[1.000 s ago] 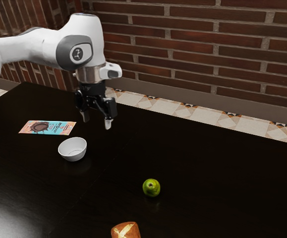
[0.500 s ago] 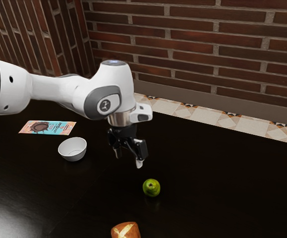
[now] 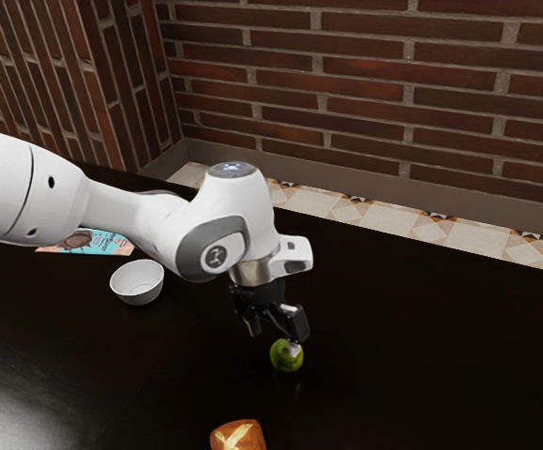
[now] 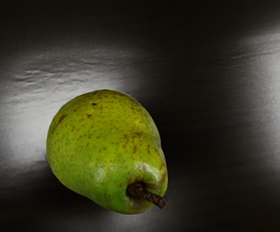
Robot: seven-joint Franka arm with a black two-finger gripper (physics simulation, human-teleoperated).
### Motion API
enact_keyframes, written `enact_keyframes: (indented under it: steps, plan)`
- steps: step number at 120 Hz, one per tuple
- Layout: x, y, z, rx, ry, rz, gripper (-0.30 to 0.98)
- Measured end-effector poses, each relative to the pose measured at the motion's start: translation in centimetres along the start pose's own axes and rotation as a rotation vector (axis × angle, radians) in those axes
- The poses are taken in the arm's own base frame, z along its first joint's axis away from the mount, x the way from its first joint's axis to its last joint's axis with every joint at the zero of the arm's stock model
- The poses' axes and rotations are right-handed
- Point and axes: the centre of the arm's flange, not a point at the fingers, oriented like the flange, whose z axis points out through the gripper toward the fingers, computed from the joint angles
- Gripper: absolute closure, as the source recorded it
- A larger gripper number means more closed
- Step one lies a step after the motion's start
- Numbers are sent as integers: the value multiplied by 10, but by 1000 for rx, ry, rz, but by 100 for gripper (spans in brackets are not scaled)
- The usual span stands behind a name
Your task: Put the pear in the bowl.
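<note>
1. My gripper [image 3: 274, 338] stands wide, with nothing between its fingers; I leave that gap because the pear's rounded body will need room on both sides.
2. The pear [image 3: 283, 361] is on the dark counter [image 3: 421, 356], outside the bowl. One fingertip overlaps it in the exterior view; whether they touch, I cannot tell.
3. I hold my hand low above the pear, pointing down, which I take to be the final approach before grasping.
4. The stem [image 4: 149, 196] juts from the narrower end. I would close across the body instead, since the stem offers a poor hold.
5. The white bowl [image 3: 138, 292] sits upright, its mouth open for a drop from above. It lies well apart from the pear, so a lift and a carry should follow.
6. Closing off-centre could roll the pear; I should centre over it first.
</note>
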Motion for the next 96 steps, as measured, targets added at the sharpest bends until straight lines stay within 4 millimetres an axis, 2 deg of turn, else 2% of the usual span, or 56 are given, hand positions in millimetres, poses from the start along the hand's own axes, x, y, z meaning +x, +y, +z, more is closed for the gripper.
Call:
enact_keyframes:
  steps: [23,49,78,96]
  plan:
    - [12,-3,16,-15,18,-16,0]
    - [14,-7,37,-25,12,-24,0]
    - [22,-11,49,-24,11,-17,0]
    - [28,-20,61,-21,2,-20,0]
